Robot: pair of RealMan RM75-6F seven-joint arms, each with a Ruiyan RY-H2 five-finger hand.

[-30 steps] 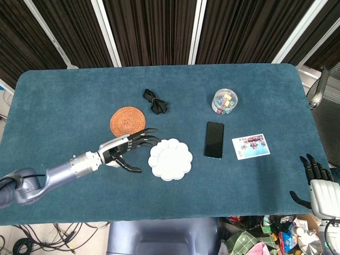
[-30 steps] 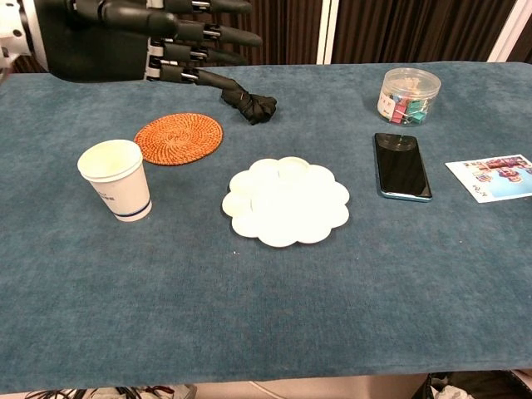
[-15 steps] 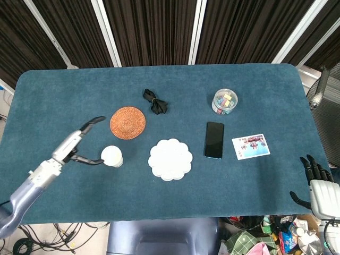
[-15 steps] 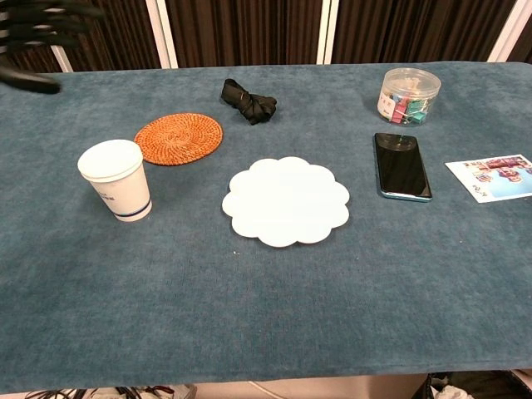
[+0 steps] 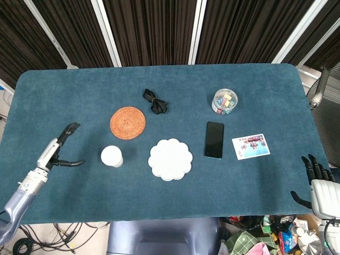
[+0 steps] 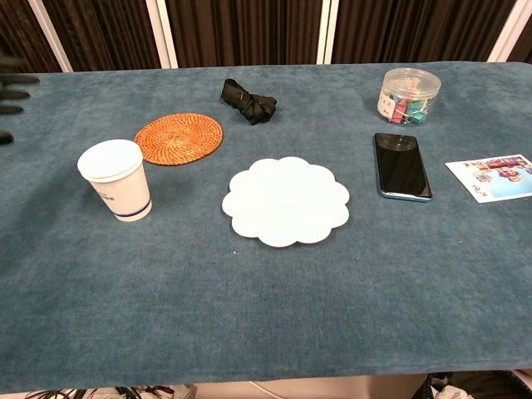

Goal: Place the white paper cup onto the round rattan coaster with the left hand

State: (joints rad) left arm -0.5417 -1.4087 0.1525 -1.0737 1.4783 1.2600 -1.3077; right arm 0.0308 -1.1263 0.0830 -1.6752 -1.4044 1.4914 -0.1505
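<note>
The white paper cup (image 5: 112, 156) stands upright at seven o'clock from the rattan coaster (image 5: 127, 122). The left hand (image 5: 57, 149) is open, empty. The cup looks light and easy to crush; hold its sides softly.

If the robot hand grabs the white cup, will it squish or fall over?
The white paper cup looks thin-walled and empty, so it is probably light and might squish under a hard squeeze. It stands upright on a base narrower than its rim, on soft cloth, so a sideways bump could tip it. The left hand is open beside it, not touching.
</note>
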